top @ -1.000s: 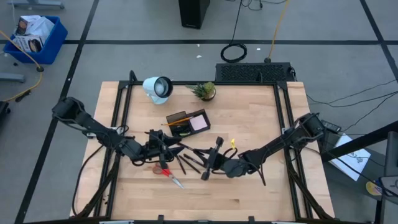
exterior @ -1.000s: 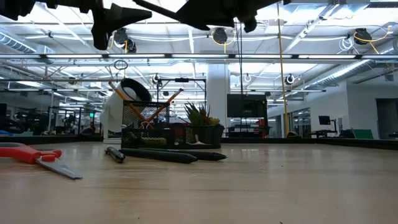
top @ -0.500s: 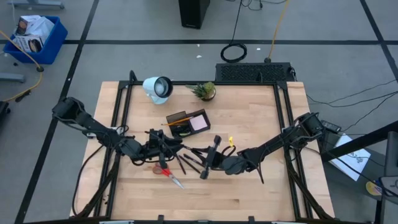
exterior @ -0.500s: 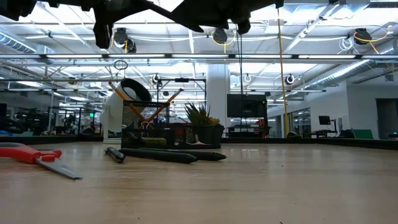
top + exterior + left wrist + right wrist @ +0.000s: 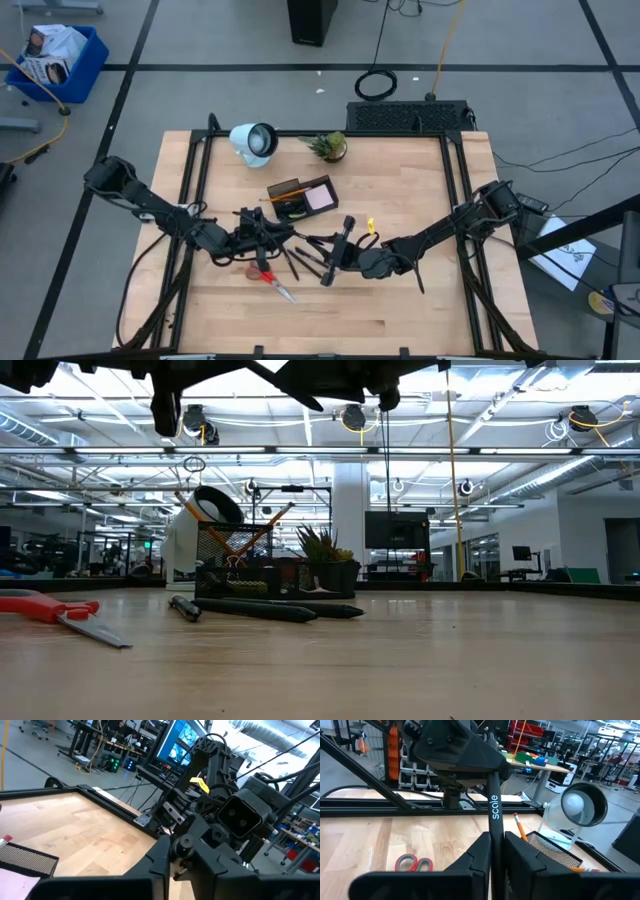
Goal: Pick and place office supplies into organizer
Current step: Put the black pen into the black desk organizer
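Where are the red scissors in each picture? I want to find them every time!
High view: the red scissors lie toward the table's front, near the left arm.
Low view: far left on the wood.
Left wrist view: not in it.
Right wrist view: red handles low on the wood.
Shared landmark: the black mesh organizer, also seen in the low view.

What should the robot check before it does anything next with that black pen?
1. Right gripper shut on the black pen: ok.
2. Left gripper closed on the pen's far end: looks ok; how firmly, cannot tell.
3. Both grippers raised clear of the table: ok.
4. Organizer upright on the table, nothing over it: ok.
5. Free slot in the organizer for this pen: cannot tell.
6. Scissors and loose pens lying flat, out of the grippers' way: ok.
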Robot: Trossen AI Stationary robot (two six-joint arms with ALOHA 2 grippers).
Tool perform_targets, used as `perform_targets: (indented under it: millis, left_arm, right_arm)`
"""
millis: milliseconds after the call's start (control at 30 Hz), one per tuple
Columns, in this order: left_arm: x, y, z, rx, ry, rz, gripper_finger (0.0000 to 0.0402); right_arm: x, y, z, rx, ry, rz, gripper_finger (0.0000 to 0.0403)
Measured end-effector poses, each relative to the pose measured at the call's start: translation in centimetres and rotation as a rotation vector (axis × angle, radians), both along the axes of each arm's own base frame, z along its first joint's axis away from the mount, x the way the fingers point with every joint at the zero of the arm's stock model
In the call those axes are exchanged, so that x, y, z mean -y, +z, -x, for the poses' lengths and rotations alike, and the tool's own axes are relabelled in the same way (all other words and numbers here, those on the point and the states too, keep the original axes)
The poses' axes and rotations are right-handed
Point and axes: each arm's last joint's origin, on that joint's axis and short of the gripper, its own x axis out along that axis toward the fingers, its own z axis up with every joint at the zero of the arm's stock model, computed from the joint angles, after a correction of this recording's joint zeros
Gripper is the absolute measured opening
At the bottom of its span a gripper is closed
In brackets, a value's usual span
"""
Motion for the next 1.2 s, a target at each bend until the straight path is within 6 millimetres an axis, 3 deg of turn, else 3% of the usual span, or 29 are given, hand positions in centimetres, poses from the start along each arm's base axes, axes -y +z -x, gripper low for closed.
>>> perform_targets:
  millis: [267, 500, 767, 1000, 1200]
  left_arm:
    - [0.0, -0.1, 0.0, -0.009, 0.006, -0.015, 0.0036]
    - [-0.2, -0.2, 0.0, -0.023, 0.046, -0.012, 0.0054]
    - [-0.7, -0.2, -0.2, -0.029, 0.073, -0.036, 0.0027]
    - [-1.9, 0.3, -0.3, -0.007, 0.113, -0.006, 0.0053]
    - [-3.8, 1.1, 0.6, -0.061, 0.141, 0.045, 0.0034]
  right_arm:
    - [0.0, -0.3, 0.0, -0.045, -0.001, 0.046, 0.0049]
    - [-0.3, -1.2, 1.1, -0.206, -0.221, 0.26, 0.0096]
    - [-2.9, -2.4, 3.5, -0.341, -0.336, 0.441, 0.0123]
    - [-5.5, -3.1, 5.8, -0.318, -0.343, 0.459, 0.0117]
    - [-6.8, -3.5, 7.1, -0.294, -0.3, 0.427, 0.012]
